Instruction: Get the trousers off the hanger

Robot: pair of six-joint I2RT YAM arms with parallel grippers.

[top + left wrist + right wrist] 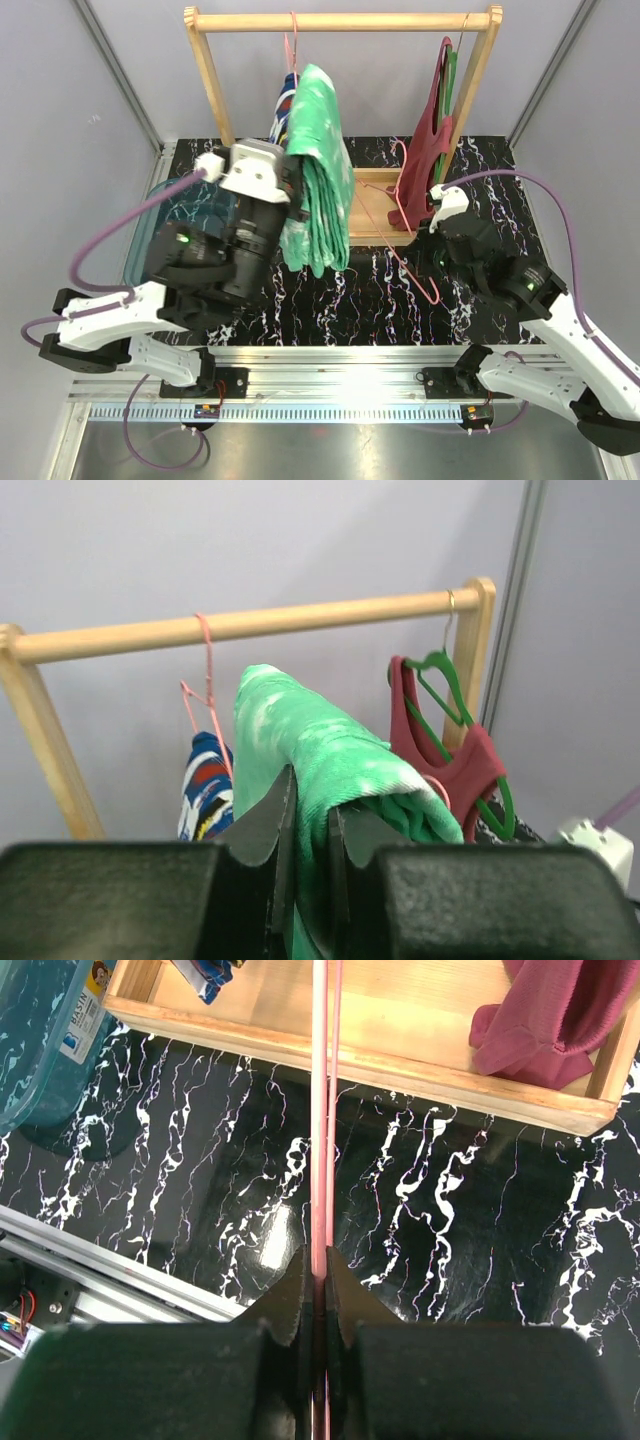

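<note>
**Surface and room.** Black table top (380, 290) veined in white, with plain grey walls on three sides. A wooden rack (340, 20) stands at 12 o'clock, and its base tray rests on the table. A translucent blue basin (150, 230) lies at 9 o'clock.

**Mint green trousers** (320, 170). Folded double and hanging just below the rack rail, left of its middle. The long axis is vertical, with the fold uppermost and the loose ends pointing down at the table. It cannot be told whether a hanger bears them.

**Dark blue trousers** (283, 110). Just beside the green pair at its 10 o'clock, hanging from a pink hanger (292, 45) hooked on the rail.

**Left gripper** (310, 815). Pinching the green cloth between its fingers, high on the hanging fold.

**Right gripper** (320, 1290). Pressed together on the wire of a second pink hanger (322, 1110), which runs toward 12 o'clock over the table.

**Dark red garment** (425, 150). On a green hanger (445, 670) at the rail's 1 o'clock end.
</note>
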